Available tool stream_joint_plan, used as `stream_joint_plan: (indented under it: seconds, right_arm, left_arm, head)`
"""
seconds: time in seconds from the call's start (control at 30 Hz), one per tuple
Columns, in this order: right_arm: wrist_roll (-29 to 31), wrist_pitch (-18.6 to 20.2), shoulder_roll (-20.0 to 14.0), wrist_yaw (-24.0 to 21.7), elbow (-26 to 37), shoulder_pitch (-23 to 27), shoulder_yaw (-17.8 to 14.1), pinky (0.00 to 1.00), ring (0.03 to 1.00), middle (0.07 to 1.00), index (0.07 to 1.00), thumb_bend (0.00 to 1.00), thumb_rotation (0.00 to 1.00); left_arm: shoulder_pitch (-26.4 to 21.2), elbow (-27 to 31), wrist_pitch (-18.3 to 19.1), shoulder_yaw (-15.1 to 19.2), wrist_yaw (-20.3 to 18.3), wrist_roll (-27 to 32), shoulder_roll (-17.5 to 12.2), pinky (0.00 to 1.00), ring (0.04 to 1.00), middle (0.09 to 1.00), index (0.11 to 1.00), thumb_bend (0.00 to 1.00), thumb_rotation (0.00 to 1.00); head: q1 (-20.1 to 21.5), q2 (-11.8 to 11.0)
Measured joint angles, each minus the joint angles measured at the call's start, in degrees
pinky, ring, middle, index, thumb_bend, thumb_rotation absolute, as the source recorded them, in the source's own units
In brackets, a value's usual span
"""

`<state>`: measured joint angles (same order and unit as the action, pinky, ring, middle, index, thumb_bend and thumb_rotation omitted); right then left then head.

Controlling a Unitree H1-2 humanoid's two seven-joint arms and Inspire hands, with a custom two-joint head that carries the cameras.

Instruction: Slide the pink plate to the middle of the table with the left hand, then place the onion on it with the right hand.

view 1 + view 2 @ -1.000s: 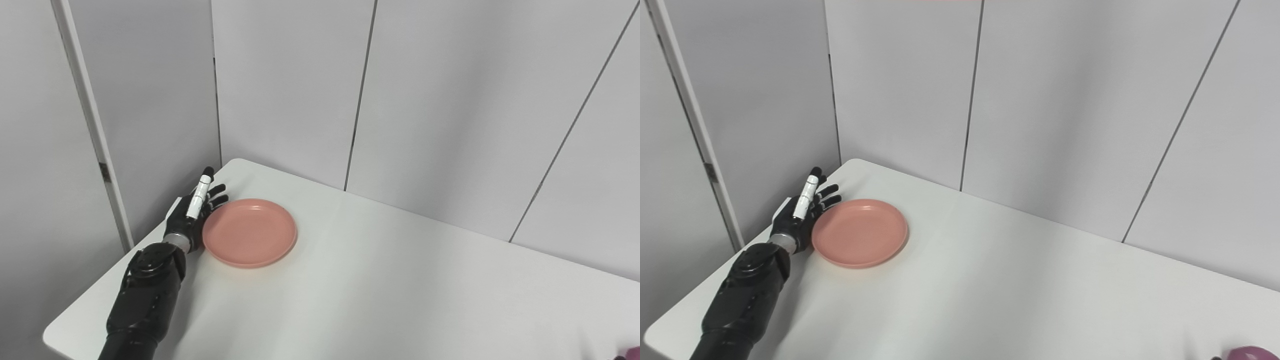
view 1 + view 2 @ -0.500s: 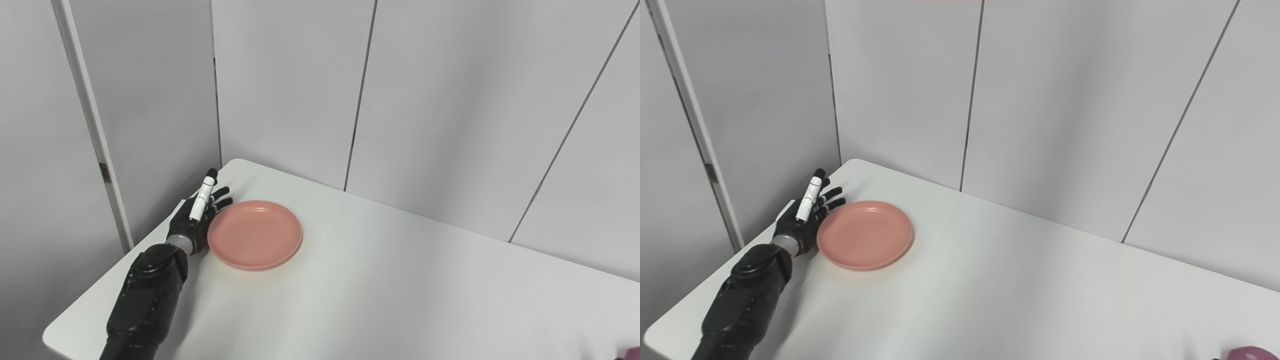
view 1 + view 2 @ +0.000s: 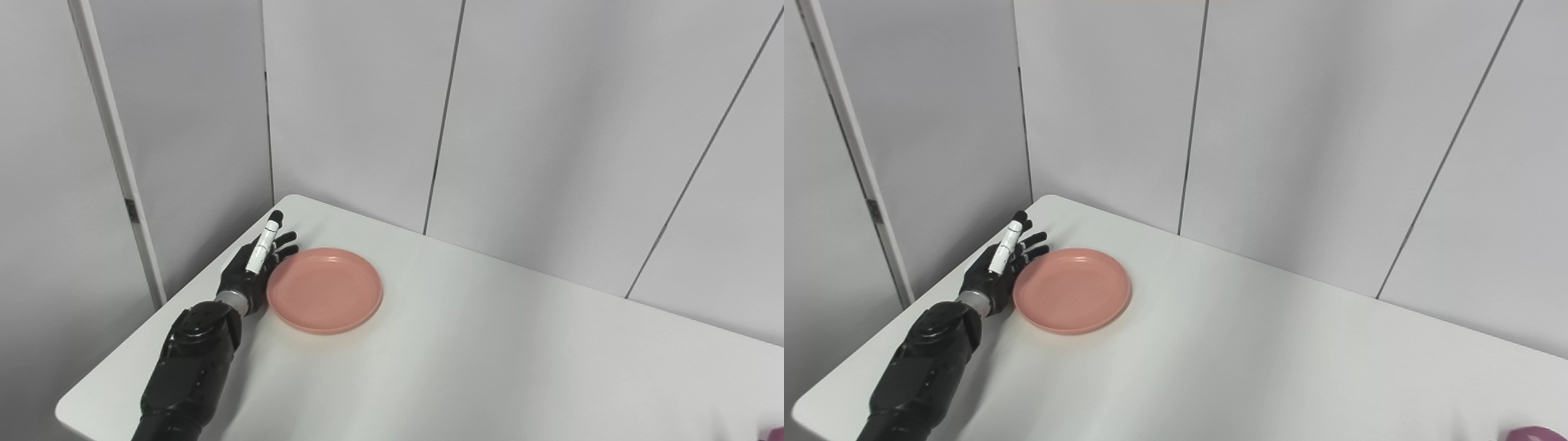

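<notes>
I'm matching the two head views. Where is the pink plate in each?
Left eye view: plate left of centre, against the left hand.
Right eye view: plate further left, same hand at its left rim.
Shared landmark: the table's far-left corner.

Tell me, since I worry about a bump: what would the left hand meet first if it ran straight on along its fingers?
The left hand points toward the table's far corner, passing beside the pink plate. It would probably leave the table and meet the grey wall panel first, though depth is unclear.
</notes>
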<state>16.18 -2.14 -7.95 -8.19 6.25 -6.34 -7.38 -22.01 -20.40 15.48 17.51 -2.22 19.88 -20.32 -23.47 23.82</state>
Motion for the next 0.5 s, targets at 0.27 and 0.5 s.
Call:
stream_joint_plan:
  seconds: [0.27, 0.5]
  right_arm:
    - [-0.35, 0.11, 0.01, 0.16, 0.21, -0.24, -0.02, 1.00, 0.986, 0.988, 1.000, 0.70, 1.00]
    - [-0.60, 0.12, 0.07, 0.23, 0.29, -0.33, -0.01, 1.00, 0.978, 0.983, 1.000, 0.70, 1.00]
  left_arm:
    - [-0.06, 1.37, 0.89, -3.16, -0.15, -0.24, 0.73, 0.88, 0.861, 0.874, 0.918, 0.85, 0.83]
    - [-0.05, 3.08, 1.41, -7.20, -0.66, -1.62, 1.18, 0.84, 0.843, 0.869, 0.918, 0.87, 0.85]
  head:
    - [0.44, 0.26]
    - [1.14, 0.70]
